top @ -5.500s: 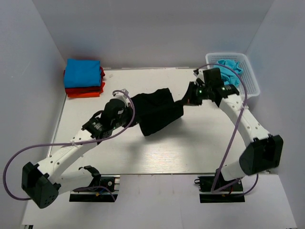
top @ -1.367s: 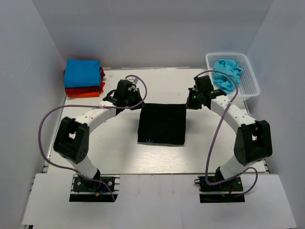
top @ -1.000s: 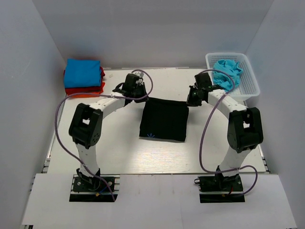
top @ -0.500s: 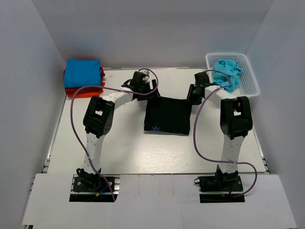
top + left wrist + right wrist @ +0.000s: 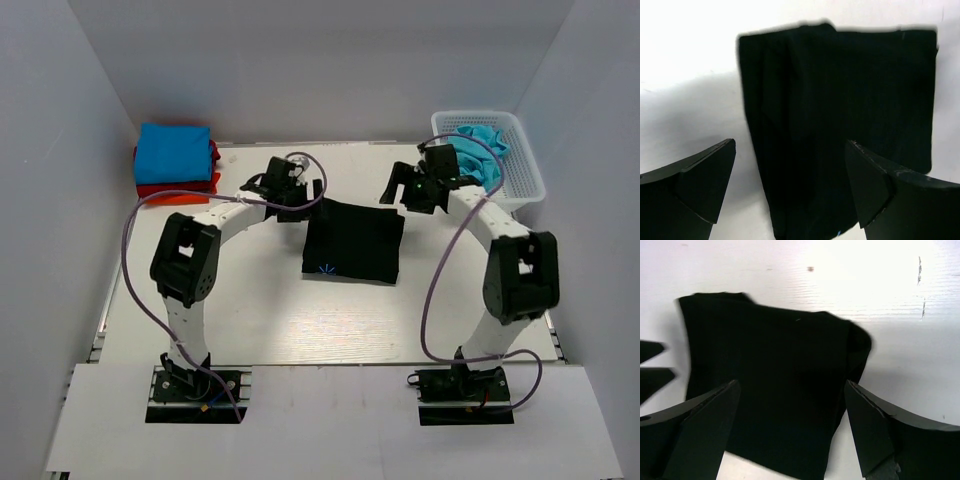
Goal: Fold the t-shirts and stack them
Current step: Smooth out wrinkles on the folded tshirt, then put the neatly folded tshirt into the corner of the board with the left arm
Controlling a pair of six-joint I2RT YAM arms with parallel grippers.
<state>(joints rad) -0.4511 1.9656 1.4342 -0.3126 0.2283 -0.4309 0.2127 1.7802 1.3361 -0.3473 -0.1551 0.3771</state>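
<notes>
Nearby, white basket point(image 5: 534, 183), turquoise shirt point(image 5: 489, 133) inside, perhaps crumpled

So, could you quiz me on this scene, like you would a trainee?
1. True or false: the left tool is gripping the black shirt.
2. Which colour of shirt tops the stack at the table's far left corner? A red, B blue, C black.
3. Fill the gap: the turquoise shirt lies in the ____.

Key: 1 false, it is open above the shirt. 2 B. 3 basket.
</notes>
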